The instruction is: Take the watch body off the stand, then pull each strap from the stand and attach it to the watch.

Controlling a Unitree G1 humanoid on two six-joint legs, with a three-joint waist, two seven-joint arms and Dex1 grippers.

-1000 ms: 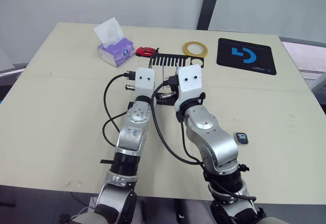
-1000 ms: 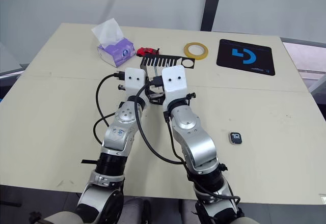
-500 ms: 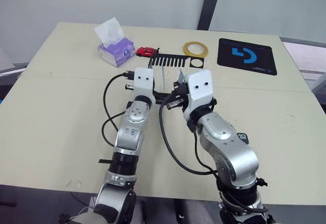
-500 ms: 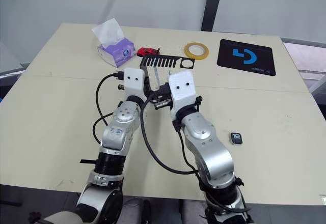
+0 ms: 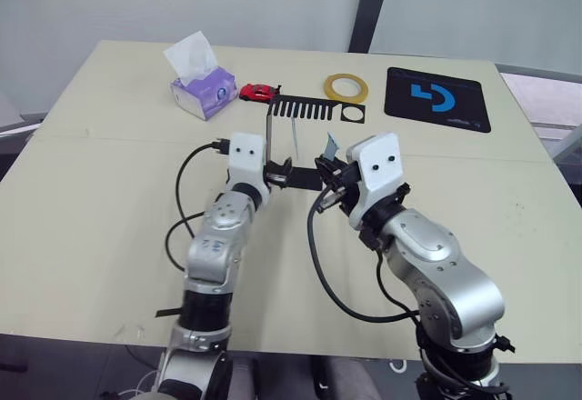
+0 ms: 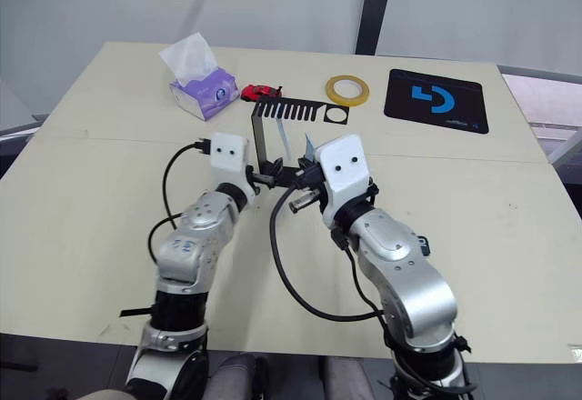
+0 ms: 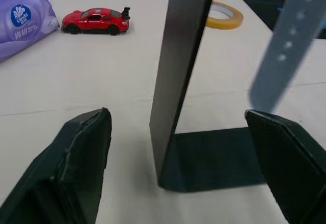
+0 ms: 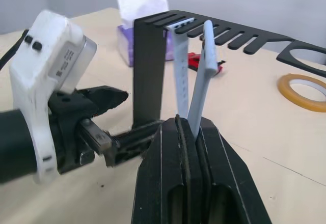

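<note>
Right end effector, forearm angled in from 5 o'clock, is clamped on the lower end of one pale blue-grey flexible strap already off the comb-slotted top of the thin black bent-sheet stand; a second strap hangs just beside it. Left end effector, reaching from 7 o'clock, is spread wide around the stand's upright at its foot on the beige worktop.

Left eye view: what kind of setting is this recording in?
Probably a lab or office test bench: a plain beige table against grey wall panels, set with props such as a tissue pack, red toy car, yellow tape ring and black logo mat.
</note>
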